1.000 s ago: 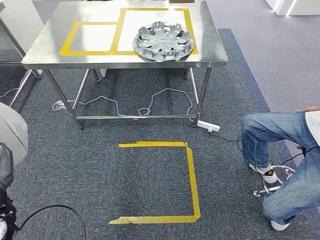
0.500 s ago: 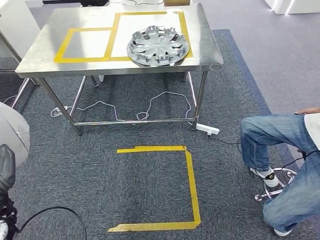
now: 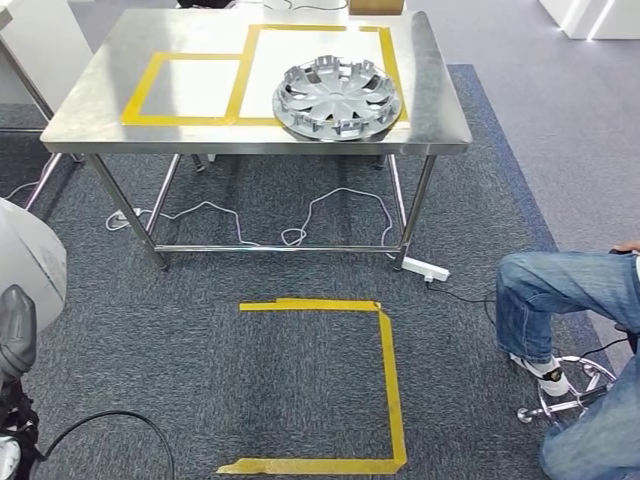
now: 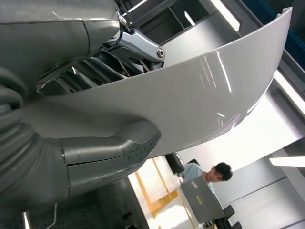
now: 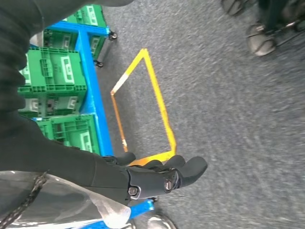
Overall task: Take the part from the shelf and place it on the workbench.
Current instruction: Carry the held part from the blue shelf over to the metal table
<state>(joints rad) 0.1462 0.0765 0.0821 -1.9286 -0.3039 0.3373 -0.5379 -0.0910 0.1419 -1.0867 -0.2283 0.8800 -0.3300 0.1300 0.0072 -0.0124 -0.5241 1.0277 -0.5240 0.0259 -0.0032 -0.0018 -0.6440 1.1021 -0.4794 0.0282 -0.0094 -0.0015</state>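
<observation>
My left hand [image 4: 77,157] grips a large, curved, glossy silver-grey part [image 4: 201,100], thumb pressed on its near face and fingers [image 4: 122,50] behind it. In the head view a pale grey piece of that part [image 3: 30,265] shows at the left edge. The steel workbench [image 3: 98,95] stands ahead, marked with yellow tape rectangles, and a silver hubcap [image 3: 337,96] lies on its right side. My right hand [image 5: 158,176] hangs over the carpet, fingers stretched out, holding nothing.
A yellow tape square [image 3: 389,380] marks the carpet before the workbench. A person in jeans [image 3: 573,290] sits on a stool [image 3: 566,390] at the right. Cables and a power strip [image 3: 425,269] lie under the table. A blue rack with green crates [image 5: 65,81] stands behind.
The whole picture has shifted: the camera swayed right, then left, and the workbench and floor square now sit lower in view. The part stays in my left hand.
</observation>
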